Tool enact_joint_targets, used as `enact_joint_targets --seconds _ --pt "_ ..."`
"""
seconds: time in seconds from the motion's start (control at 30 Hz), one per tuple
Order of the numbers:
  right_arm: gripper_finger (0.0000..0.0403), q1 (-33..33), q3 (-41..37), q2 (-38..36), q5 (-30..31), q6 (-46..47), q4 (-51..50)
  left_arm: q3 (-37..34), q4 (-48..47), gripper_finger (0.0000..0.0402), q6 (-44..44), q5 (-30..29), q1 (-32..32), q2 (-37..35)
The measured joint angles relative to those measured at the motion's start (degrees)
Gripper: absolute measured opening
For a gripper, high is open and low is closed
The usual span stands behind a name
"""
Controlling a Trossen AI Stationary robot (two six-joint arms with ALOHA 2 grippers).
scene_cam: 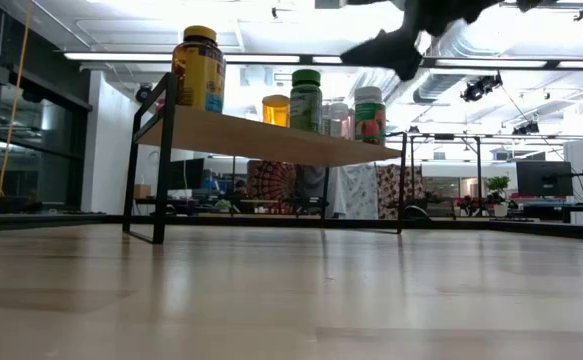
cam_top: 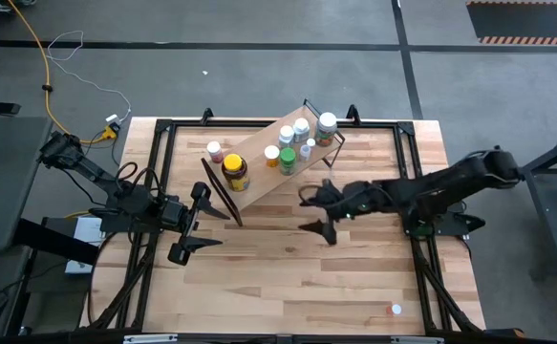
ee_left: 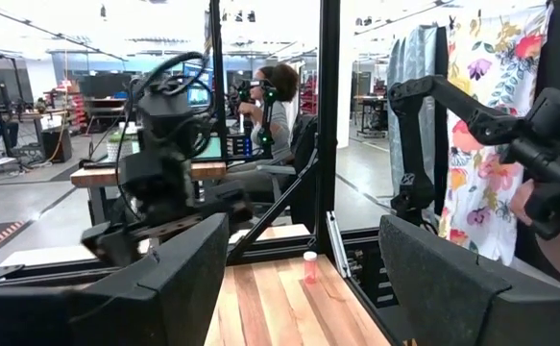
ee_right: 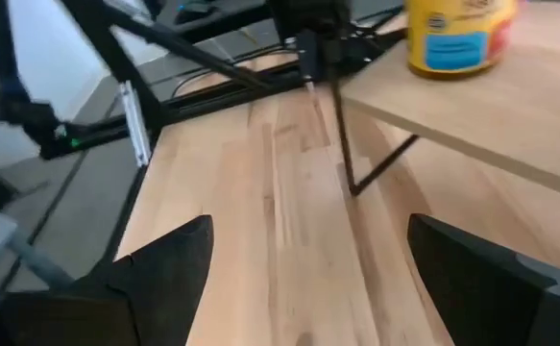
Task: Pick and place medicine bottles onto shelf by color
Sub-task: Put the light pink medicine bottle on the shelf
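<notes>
The shelf (cam_top: pixel 276 162), a light-wood board on black wire ends, stands slanted across the table's far half. On it stand the medicine bottles: an amber jar with a yellow lid (cam_top: pixel 234 171) near its left end, a white-capped orange one (cam_top: pixel 271 155), a green one (cam_top: pixel 288 161) and several white ones (cam_top: pixel 302 129) toward its right end. A white-capped pink bottle (cam_top: pixel 215 150) is at the shelf's far left corner. My right gripper (cam_top: pixel 321 212) hangs open in front of the shelf, above the table, holding nothing. My left gripper (cam_top: pixel 190 227) waits open at the left, holding nothing.
A tiny pink bottle (cam_top: pixel 396 309) stands alone near the table's front right corner. The black frame rails (cam_top: pixel 163 129) run along the table's edges. Bare tabletop (cam_top: pixel 288 277) lies between the grippers and the near edge. A person (ee_left: pixel 272 96) sits in the room behind.
</notes>
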Motion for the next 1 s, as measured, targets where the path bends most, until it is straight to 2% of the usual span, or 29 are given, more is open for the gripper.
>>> enact_joint_targets --seconds 0.33,0.43,0.53,0.6,0.7,0.83,1.0 --pt "0.0338 6.73 -0.07 -0.11 7.58 -6.75 2.21 0.0 -0.09 0.0259 0.0 -0.04 -0.01 0.02" --pt "0.0338 7.08 -0.07 -0.11 8.86 -6.62 2.32 0.0 -0.09 0.0259 0.0 -0.07 0.0 0.02" --pt "0.0338 7.34 -0.06 -0.11 8.69 -2.54 2.01 0.0 -0.15 0.0259 0.0 -0.17 0.0 0.02" --pt "0.0338 7.91 1.04 -0.1 7.47 1.89 -3.21 0.0 -0.17 0.0259 0.0 -0.19 0.0 0.02" --pt "0.0338 10.54 5.18 0.11 7.51 11.91 -19.53 0.0 -0.18 0.0259 0.01 -0.2 0.0 0.02" --pt "0.0338 16.29 9.69 2.26 7.94 33.08 -42.71 0.0 -0.22 0.0259 0.02 -0.2 -0.02 0.02" --pt "0.0338 26.7 11.22 5.97 -0.75 61.15 -53.69 0.0 -0.3 0.0259 0.01 -0.2 -0.02 0.02"
